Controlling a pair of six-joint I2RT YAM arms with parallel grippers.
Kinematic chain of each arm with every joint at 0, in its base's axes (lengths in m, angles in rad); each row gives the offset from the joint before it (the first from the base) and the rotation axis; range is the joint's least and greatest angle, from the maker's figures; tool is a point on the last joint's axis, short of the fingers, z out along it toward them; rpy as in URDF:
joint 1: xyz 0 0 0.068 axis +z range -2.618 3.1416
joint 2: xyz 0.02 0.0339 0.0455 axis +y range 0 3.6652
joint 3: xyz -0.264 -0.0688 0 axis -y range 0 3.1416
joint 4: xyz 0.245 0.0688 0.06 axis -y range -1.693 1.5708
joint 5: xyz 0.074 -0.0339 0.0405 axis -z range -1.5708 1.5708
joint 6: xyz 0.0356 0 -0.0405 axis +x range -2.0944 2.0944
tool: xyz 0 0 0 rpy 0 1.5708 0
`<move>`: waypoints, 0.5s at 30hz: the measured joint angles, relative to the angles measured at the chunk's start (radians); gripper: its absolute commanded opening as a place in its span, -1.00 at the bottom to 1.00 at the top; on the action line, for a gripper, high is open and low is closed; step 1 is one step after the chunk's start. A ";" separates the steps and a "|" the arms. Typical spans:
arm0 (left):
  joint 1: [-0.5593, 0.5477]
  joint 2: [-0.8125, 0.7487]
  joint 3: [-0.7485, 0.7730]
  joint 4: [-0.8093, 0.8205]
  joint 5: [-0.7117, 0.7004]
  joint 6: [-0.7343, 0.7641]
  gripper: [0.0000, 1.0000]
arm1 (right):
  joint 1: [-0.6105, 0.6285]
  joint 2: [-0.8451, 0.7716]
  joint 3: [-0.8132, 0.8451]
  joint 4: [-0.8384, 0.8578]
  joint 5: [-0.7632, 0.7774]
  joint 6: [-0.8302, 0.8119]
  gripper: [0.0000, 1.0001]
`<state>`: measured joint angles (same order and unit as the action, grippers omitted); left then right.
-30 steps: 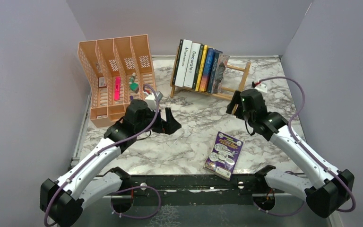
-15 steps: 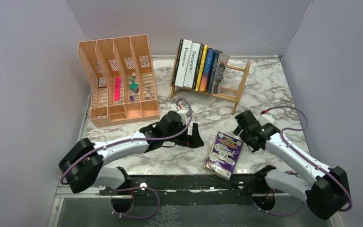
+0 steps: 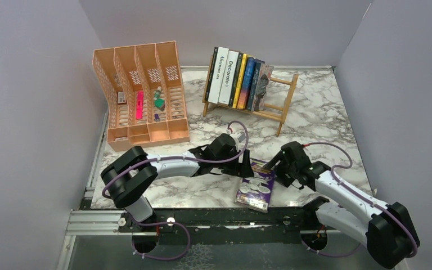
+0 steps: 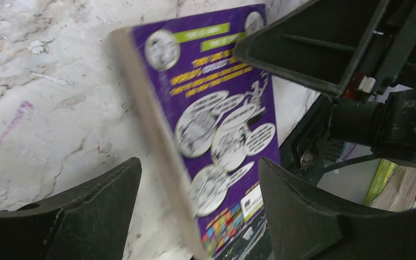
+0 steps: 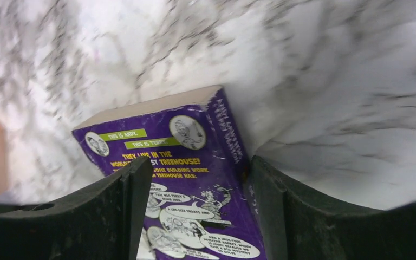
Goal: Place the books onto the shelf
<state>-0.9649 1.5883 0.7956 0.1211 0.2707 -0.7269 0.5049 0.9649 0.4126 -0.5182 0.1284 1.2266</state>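
Near the front edge of the marble table (image 3: 315,112) the purple paperback (image 3: 255,190) lies flat with its cartoon-covered back face up. Its long axis runs from the arms' side toward the back wall, leaning a little to the right. It is well apart from the light-wood shelf (image 3: 284,93), where a row of books (image 3: 233,73) stands at the left end and leaves room at the right. Both arms meet at the book's far end. The left gripper (image 3: 246,166) comes in from the book's left and the right gripper (image 3: 271,164) from its right, so neither is clearly nearer. In the left wrist view the jaws stand wide, with the book's pale page edge running between them and bare marble showing beside one finger; nothing is held. In the right wrist view the jaws also stand wide over the book's far short end, with its spine just beside one finger and the cover running under the other. Whether either finger touches the book cannot be told. The pick probably depends on closing across the book's width, not along its length.
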 measured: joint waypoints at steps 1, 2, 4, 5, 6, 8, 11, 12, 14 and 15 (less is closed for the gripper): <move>-0.005 0.017 0.003 0.006 0.000 -0.013 0.47 | 0.000 -0.003 -0.017 0.044 -0.043 0.005 0.42; -0.008 0.028 0.006 0.009 0.000 -0.019 0.46 | 0.000 -0.004 -0.031 0.087 -0.077 0.013 0.41; -0.010 0.045 0.008 0.005 -0.006 -0.034 0.41 | -0.001 -0.005 -0.049 0.137 -0.133 0.014 0.40; -0.007 0.051 0.008 0.005 -0.010 -0.044 0.37 | -0.003 -0.008 -0.053 0.146 -0.144 0.010 0.40; -0.004 0.058 0.008 0.005 -0.016 -0.057 0.32 | -0.006 -0.009 -0.057 0.156 -0.150 0.005 0.40; -0.001 0.066 0.008 0.004 -0.032 -0.084 0.16 | -0.009 -0.008 -0.060 0.167 -0.160 -0.008 0.39; 0.003 0.074 0.007 -0.003 -0.055 -0.116 -0.10 | -0.010 -0.007 -0.063 0.184 -0.174 -0.044 0.38; 0.005 0.075 0.004 -0.006 -0.066 -0.126 -0.19 | -0.010 -0.005 -0.063 0.190 -0.179 -0.058 0.38; 0.009 0.074 -0.003 -0.013 -0.086 -0.137 -0.41 | -0.010 0.005 -0.064 0.212 -0.191 -0.093 0.37; 0.010 0.072 -0.006 -0.018 -0.100 -0.141 -0.55 | -0.010 0.011 -0.063 0.220 -0.196 -0.108 0.37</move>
<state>-0.9550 1.6608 0.7891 0.1028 0.1707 -0.8680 0.4950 0.9764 0.3500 -0.2981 -0.0673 1.1183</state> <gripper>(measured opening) 0.387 0.691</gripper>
